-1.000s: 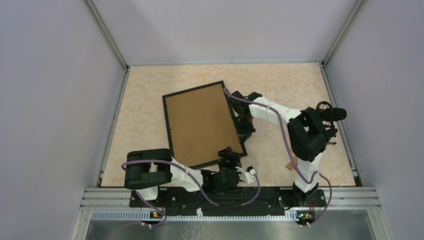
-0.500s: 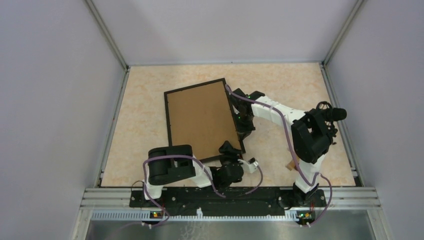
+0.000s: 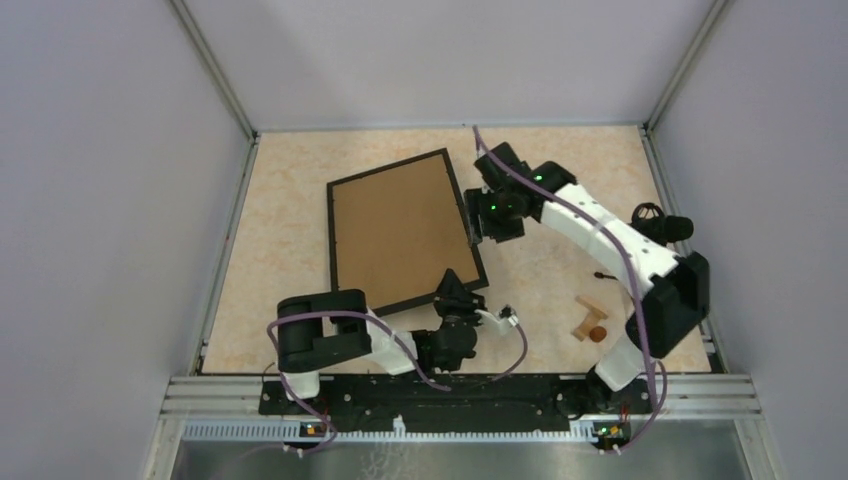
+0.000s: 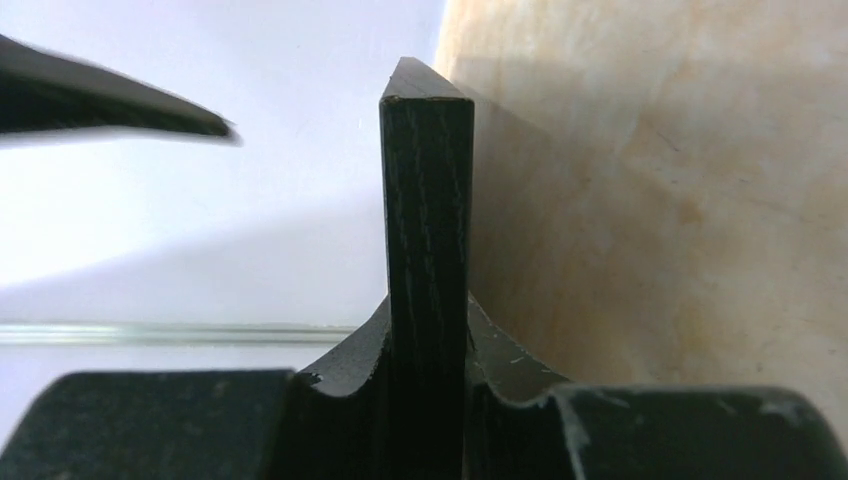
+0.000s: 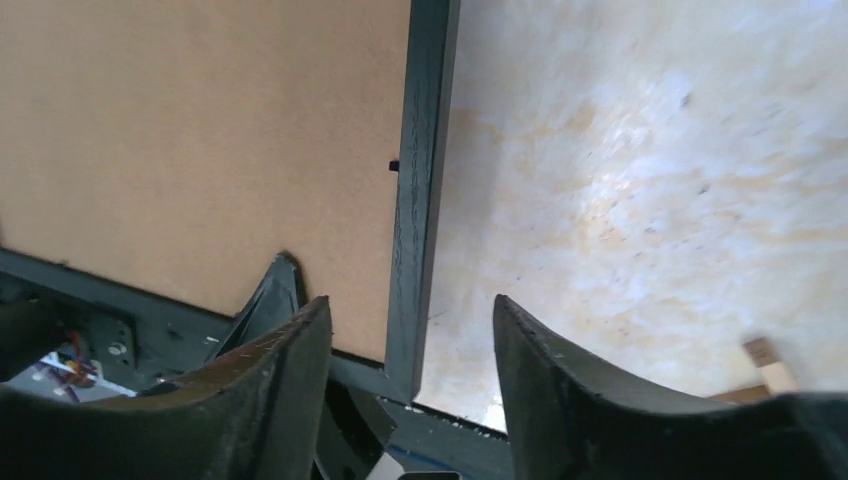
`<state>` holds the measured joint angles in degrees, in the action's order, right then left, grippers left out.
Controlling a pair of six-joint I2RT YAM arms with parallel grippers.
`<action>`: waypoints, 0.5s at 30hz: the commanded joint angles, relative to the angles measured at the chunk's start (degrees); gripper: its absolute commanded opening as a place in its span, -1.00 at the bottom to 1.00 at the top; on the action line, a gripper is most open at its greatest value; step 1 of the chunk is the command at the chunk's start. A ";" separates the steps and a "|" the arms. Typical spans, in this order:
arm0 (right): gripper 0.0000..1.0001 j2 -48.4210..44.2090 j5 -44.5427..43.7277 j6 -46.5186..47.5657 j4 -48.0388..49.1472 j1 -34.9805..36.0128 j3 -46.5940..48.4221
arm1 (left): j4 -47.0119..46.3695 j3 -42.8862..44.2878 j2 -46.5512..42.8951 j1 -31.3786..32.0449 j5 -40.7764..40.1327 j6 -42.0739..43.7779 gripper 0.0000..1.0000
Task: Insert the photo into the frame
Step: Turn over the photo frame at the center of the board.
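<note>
Pinching the frame (image 3: 400,232) at its near corner, left claw (image 4: 427,340); right claw (image 5: 408,300) spread above its edge.

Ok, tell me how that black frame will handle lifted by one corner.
Likely stiff: the frame is a flat board in a rigid-looking black rail. Held by the left gripper at one corner only, it would probably swing or droop. The rail is narrow between the fingers, so it might slip.

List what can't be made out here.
Photo: seen in no view; the frame is backing up, its front hidden, facing the table.
Wooden piece at right, top view: too small to identify.
Dark shape, left wrist view, upper left: blurred and cut off by the edge.
</note>
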<state>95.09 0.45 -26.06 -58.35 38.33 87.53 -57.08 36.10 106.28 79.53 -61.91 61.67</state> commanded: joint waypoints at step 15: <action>0.25 -29.70 -19.46 5.07 -0.80 -2.48 10.55 | 21.90 14.93 -39.12 5.89 21.01 -31.73 -1.00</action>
<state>65.89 -15.73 -22.09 -58.43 36.18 96.86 -35.55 47.33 73.25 85.14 -54.65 44.84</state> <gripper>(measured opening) 0.624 0.256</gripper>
